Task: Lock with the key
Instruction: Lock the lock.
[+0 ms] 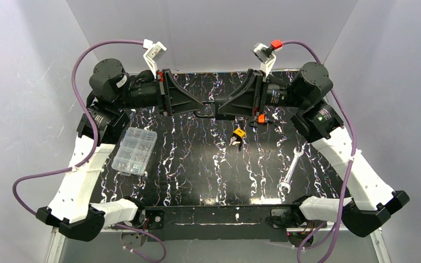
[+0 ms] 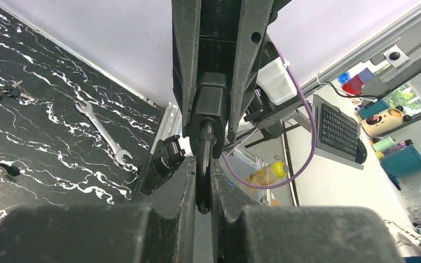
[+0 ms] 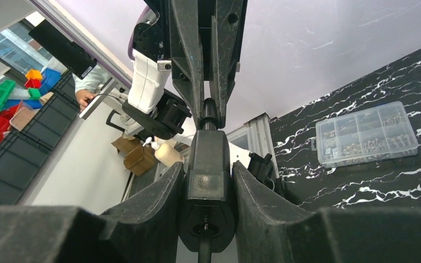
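Both arms are up at the far middle of the black marbled table (image 1: pixel 197 181), nose to nose, sharing one object between them. The right gripper (image 3: pixel 207 189) has its fingers pressed on either side of a black barrel-shaped lock body (image 3: pixel 208 159), and the end facing its camera shows what looks like a keyway. The left gripper (image 2: pixel 203 178) is pinched tight on the thin black bar (image 2: pixel 204 150) that runs out of that body. So the lock is held off the table, one gripper on each end. The key is the open question. A small bunch of silver keys (image 1: pixel 234 142) lies mid-table against a yellow padlock (image 1: pixel 239 133), and an orange-tagged piece (image 1: pixel 261 118) sits just under the right gripper; I can't tell which fits. The body looks rigid and fairly hefty, with smooth flanks that could twist in the grip, so clamping across its middle seems sound. A key would be light, flat and fiddly, best pinched by the bow with the blade free. A silver open-ended spanner (image 1: pixel 288 172) and a clear plastic compartment box (image 1: pixel 135 150) lie well clear.
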You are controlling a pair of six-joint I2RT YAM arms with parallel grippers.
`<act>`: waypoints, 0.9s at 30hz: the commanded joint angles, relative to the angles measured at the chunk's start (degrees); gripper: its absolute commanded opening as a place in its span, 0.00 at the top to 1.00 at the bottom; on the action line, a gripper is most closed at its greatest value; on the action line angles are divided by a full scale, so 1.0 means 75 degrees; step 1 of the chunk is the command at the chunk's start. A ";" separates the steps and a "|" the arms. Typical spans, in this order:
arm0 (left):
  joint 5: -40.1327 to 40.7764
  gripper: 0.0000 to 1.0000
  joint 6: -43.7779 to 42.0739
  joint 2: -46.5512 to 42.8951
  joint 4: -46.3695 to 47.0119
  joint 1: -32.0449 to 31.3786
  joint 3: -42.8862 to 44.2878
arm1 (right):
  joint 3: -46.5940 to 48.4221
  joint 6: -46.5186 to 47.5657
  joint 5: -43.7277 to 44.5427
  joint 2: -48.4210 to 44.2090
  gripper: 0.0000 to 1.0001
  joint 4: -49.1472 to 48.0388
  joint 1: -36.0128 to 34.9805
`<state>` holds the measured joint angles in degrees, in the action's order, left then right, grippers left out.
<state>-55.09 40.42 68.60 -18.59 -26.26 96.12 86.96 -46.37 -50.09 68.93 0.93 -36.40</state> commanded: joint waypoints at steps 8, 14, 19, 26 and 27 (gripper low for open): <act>0.0399 0.76 -0.0306 0.0143 -0.0405 0.0042 0.0531 | 0.0088 0.0453 0.1121 -0.0551 0.99 0.0387 -0.0056; 0.0471 0.70 -0.0461 0.0125 -0.0734 0.0040 0.0502 | -0.0169 0.0563 0.2041 -0.1012 0.99 0.0212 -0.0056; 0.0377 0.69 -0.0479 0.0133 -0.0791 0.0044 0.0403 | -0.0359 0.0439 0.2164 -0.1124 0.99 -0.0041 -0.0056; 0.0312 0.69 -0.0402 0.0144 -0.0680 0.0035 0.0361 | -0.0374 0.0327 0.2094 -0.1052 0.99 -0.0264 -0.0056; 0.0286 0.69 -0.0376 0.0156 -0.0641 0.0032 0.0363 | -0.0379 0.0329 0.2109 -0.1041 0.99 -0.0275 -0.0056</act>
<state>-51.83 37.67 70.08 -24.40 -26.09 98.30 83.46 -43.31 -35.73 62.11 6.98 -36.67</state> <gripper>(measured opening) 0.306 0.415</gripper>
